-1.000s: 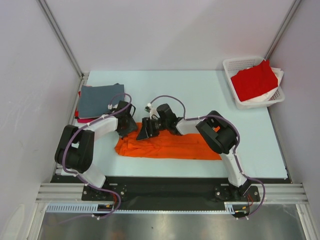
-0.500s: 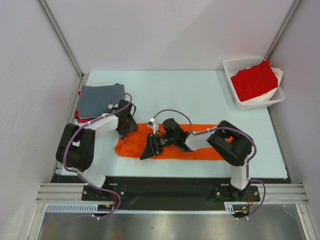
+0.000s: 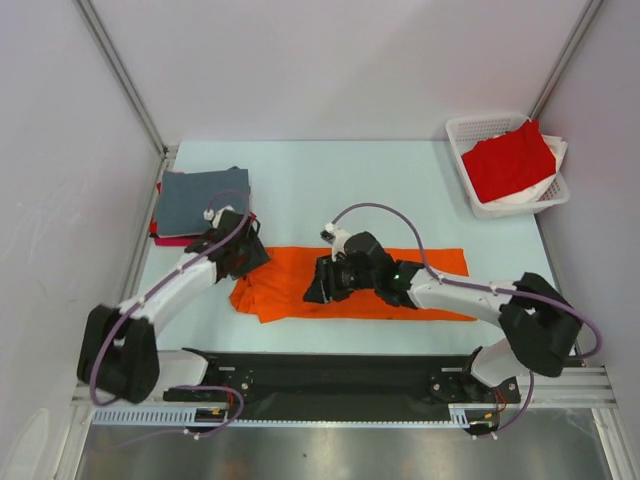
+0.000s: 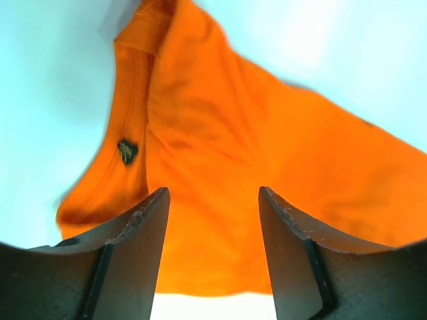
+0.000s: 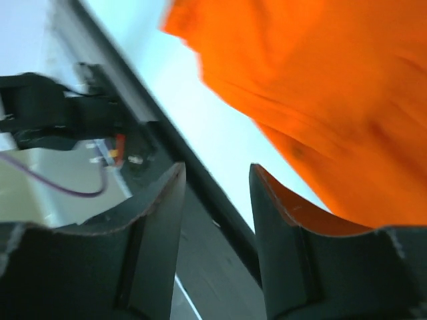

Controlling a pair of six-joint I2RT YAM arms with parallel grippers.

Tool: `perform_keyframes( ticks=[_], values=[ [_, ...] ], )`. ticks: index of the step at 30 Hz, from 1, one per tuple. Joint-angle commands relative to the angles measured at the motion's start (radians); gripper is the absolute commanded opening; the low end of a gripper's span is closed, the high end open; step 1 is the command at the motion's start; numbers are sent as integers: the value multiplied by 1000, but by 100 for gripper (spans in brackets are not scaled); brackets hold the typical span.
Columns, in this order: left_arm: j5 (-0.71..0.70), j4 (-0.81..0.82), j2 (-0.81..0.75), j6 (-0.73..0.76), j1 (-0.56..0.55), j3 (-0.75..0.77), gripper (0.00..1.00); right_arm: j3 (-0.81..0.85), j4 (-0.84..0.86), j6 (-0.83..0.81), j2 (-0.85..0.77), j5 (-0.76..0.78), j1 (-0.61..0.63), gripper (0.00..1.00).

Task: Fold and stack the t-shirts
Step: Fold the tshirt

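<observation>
Left gripper (image 3: 243,262): arm stretched forward, jaws parted, empty; orange t-shirt (image 3: 440,268) directly beneath. Right gripper (image 3: 318,287): arm extended leftward, low; jaws parted, empty; same shirt beneath.

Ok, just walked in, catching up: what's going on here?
Two arms are folding t-shirts. The left gripper hangs open over the left end of the orange t-shirt, folded into a long strip; the right gripper, open too, is near its middle. A grey t-shirt tops the far-left pile; a red t-shirt lies in the basket.
</observation>
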Motion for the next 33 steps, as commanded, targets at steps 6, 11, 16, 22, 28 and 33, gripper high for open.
perform_keyframes(
  ticks=[6, 11, 16, 22, 28, 33],
  values=[
    [18, 6, -374, -25, -10, -197, 63, -73, -387, -72, -248, 444, -107, 45],
    [-8, 35, -468, -95, -10, -307, 62, -28, -351, -198, -244, 290, -207, 51],
    [7, 46, -473, -172, -9, -364, 59, 200, -329, -310, -41, 121, -265, 52],
    [-7, 44, -543, -211, -9, -433, 60, 513, -362, -414, 281, -56, -273, 51],
    [4, 15, -692, -286, -10, -505, 61, 738, -395, -456, 551, -268, -314, 49],
    [-10, -38, -772, -306, -9, -510, 61, 960, -461, -488, 732, -395, -319, 51]
  ],
)
